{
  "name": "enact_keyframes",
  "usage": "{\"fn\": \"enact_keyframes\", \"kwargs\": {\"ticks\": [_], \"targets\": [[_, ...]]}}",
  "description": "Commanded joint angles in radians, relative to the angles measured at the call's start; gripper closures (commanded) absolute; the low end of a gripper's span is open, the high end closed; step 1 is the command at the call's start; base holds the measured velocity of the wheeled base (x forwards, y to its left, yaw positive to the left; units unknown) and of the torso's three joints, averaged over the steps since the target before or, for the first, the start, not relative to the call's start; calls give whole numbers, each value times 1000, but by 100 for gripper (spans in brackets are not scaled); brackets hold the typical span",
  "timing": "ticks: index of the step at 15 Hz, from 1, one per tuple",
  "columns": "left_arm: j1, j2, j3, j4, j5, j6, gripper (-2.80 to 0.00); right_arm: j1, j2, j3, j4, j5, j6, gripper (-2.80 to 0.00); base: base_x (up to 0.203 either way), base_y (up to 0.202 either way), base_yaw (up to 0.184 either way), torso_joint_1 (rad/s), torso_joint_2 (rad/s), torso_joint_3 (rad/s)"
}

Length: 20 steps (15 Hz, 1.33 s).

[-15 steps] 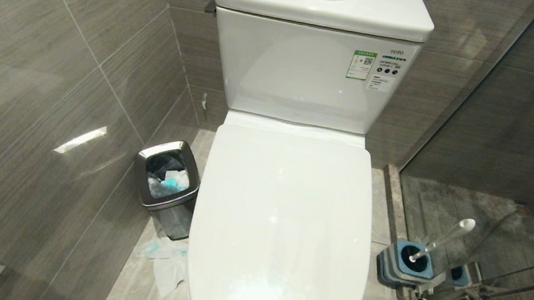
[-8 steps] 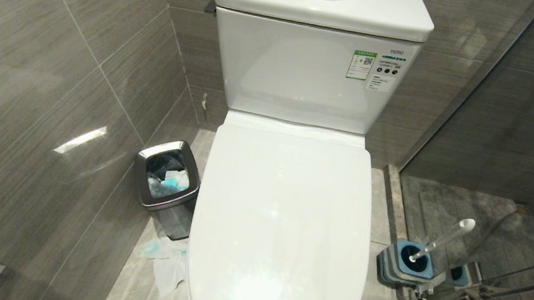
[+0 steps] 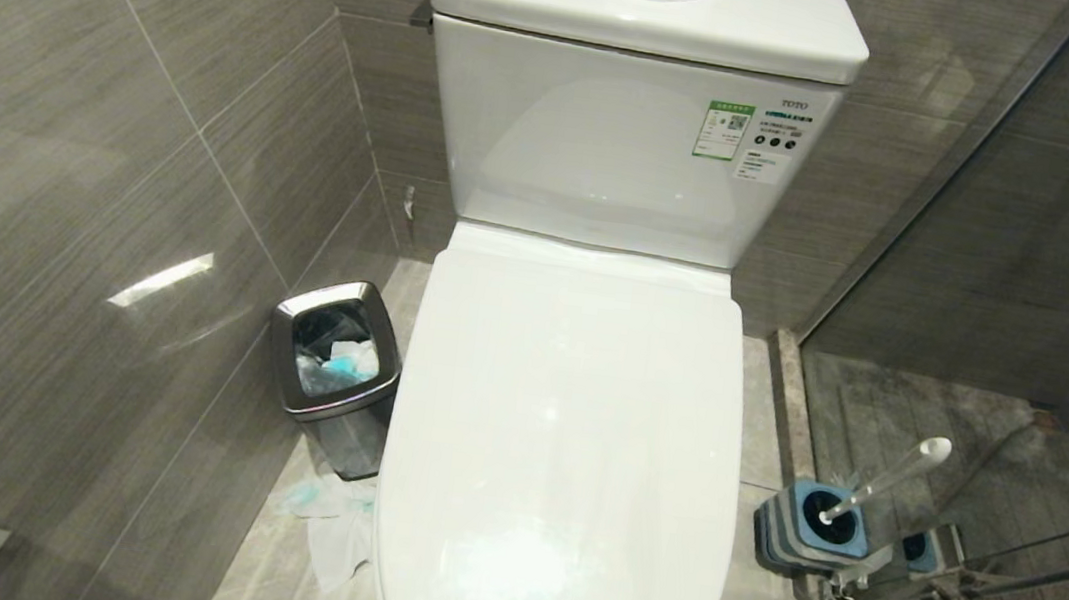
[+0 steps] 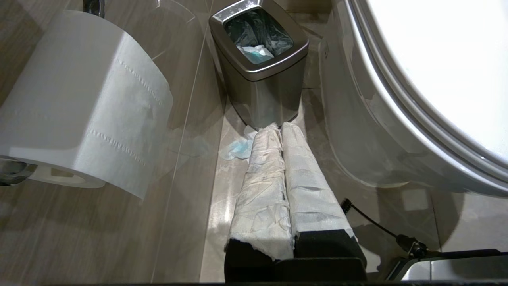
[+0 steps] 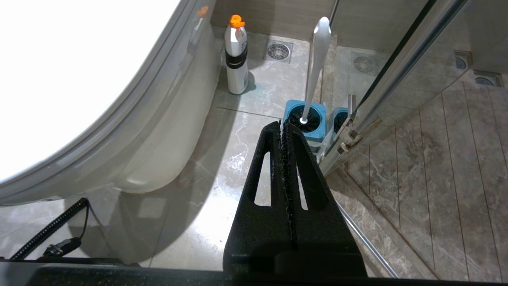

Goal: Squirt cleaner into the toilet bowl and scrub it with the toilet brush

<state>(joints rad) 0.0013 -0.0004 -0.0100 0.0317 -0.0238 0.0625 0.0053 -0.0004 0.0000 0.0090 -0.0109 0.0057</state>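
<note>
The toilet bowl (image 3: 563, 444) has its lid down. The toilet brush (image 5: 315, 59) stands in its holder (image 5: 305, 119) on the bowl's right, handle leaning, straight ahead of the right gripper (image 5: 282, 129), the nearer one. The cleaner bottle (image 5: 236, 55) stands beyond. Both grippers are closed and empty; the left gripper (image 4: 278, 129) faces the bin (image 4: 258, 59).

Left claw (image 4: 281, 127): two long fingers (image 4: 264, 186) wrapped in crinkled white paper-like covering, wrinkled and slightly soiled, with black foam-like bases showing at the torn lower edge. Black block mount beneath. Thin black cable (image 4: 373, 222) with a small plug alongside, beside a grey metal edge.

Right claw (image 5: 282, 129): two bare black fingers (image 5: 270, 186), tapered, rough-textured, each with a long slot cut through. Ridged inner faces. Coiled black cable (image 5: 51, 228) and a connector near a dark housing.
</note>
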Motion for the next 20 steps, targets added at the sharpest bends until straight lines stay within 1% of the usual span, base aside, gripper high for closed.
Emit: {"fn": "enact_keyframes", "kwargs": {"ticks": [1,15,20], "targets": [[0,2,1,1,1,-4,0,1,0,0,0,0,0,0,0,0,0,0,0,0],[0,2,1,-1,1,-6,0,1,0,0,0,0,0,0,0,0,0,0,0,0],[0,2,1,-1,10,-7,0,1,0,0,0,0,0,0,0,0,0,0,0,0]]}}
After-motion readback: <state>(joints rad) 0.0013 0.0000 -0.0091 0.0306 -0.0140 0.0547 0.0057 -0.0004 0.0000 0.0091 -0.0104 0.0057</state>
